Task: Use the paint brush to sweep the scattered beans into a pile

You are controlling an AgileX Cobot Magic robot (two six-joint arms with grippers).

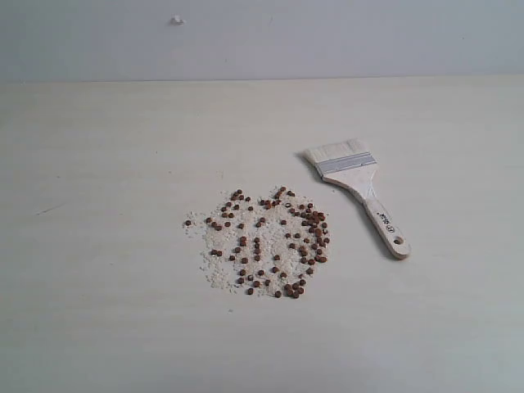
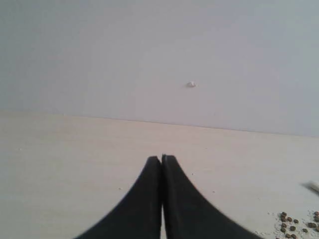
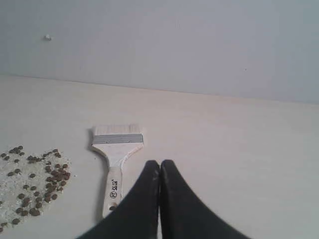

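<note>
Your paint brush (image 1: 358, 187) lies flat, bristles toward the far wall, handle slanting near-right. It sits untouched between the beans (image 1: 262, 241) and your right gripper (image 3: 159, 163). Jaws are pressed together there and on your left gripper (image 2: 161, 158).

I read this as a robot test bench in a lab rather than a lived-in room, though I can't be certain. Ahead of my left claw (image 2: 161, 158) a pale, wood-grained table (image 2: 60, 159) runs to a plain grey-white wall (image 2: 99, 50) with one small white nub (image 2: 191, 84) on it. Past my right claw (image 3: 159, 163) I see the same table and wall, with a paint brush (image 3: 116, 157) and beans (image 3: 57, 175) laid out like a set exercise.
</note>
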